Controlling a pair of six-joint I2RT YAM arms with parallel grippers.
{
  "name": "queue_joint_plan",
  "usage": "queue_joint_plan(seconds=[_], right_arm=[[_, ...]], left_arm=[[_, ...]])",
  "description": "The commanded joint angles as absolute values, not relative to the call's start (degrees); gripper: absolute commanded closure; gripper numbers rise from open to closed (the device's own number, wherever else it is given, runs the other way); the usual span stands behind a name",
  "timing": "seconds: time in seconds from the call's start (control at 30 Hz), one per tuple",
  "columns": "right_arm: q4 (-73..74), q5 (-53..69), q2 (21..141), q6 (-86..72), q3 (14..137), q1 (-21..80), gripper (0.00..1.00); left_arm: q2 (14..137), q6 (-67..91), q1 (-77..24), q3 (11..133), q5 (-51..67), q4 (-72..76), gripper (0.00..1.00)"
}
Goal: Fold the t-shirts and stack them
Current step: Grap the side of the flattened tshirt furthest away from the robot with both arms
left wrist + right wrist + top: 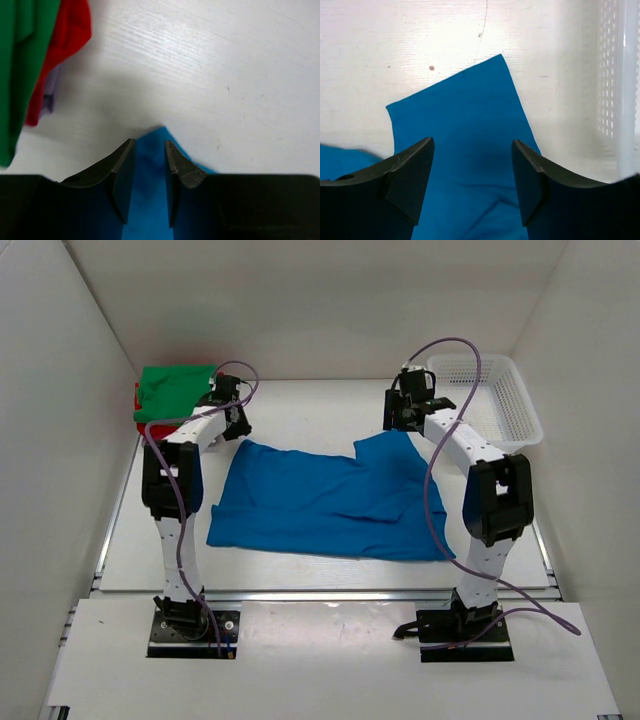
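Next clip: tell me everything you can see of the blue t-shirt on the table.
The blue t-shirt is plain, bright blue, soft-looking cloth, its near side folded over and the rest spread mostly flat in the middle of the white table, with shallow creases and a short sleeve jutting toward the far right. Its far left corner lies between the parted fingers of the left claw; the sleeve's end lies beneath the open right claw. Neither claw pinches it.

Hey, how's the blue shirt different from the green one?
The blue shirt lies only partly folded in the middle; the green shirt is folded small. The blue shirt lies straight on the table; the green shirt sits on a red shirt in the far left corner. Both are plain cloth.
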State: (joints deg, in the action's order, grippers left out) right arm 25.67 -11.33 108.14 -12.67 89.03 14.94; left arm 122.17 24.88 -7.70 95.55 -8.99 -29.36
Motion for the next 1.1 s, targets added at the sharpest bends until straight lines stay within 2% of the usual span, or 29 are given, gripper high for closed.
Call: queue_joint_plan(seconds=[0.0, 0.3, 0.37, 0.57, 0.6, 0.7, 0.73, 1.07], right_arm=[[24.08, -12.92, 111.52, -11.08, 93.16, 15.03, 0.39], [26.37, -12.92, 118.91, -10.37, 101.15, 14.76, 0.39], [26.28, -13.18, 119.88, -10.11, 102.12, 14.24, 0.38], [28.13, -12.39, 123.31, -10.20, 104.50, 13.88, 0.37], [27.86, -12.39, 123.31, -10.37, 104.41, 13.28, 0.38], [28.47, -11.69, 125.42, -10.11, 106.69, 12.92, 0.37], [29.96, -11.78, 126.99, -9.93, 108.87, 12.92, 0.35], [43.23, -17.75, 141.58, -15.11, 130.94, 13.36, 0.33]], left_arm=[[124.97, 25.22, -8.17, 101.07, -10.98, -31.99, 0.59], [129.02, 25.40, -8.17, 103.62, -10.37, -33.92, 0.57], [128.41, 25.75, -7.74, 102.31, -9.85, -33.32, 0.60], [127.01, 26.54, -6.07, 100.29, -5.11, -33.23, 0.54], [126.65, 26.72, -5.89, 100.28, -4.75, -33.14, 0.56], [126.91, 26.80, -6.15, 99.84, -4.83, -33.22, 0.93], [126.83, 27.07, -5.98, 99.41, -4.22, -32.70, 1.00], [121.21, 28.74, -4.92, 93.60, -3.60, -30.14, 1.00]])
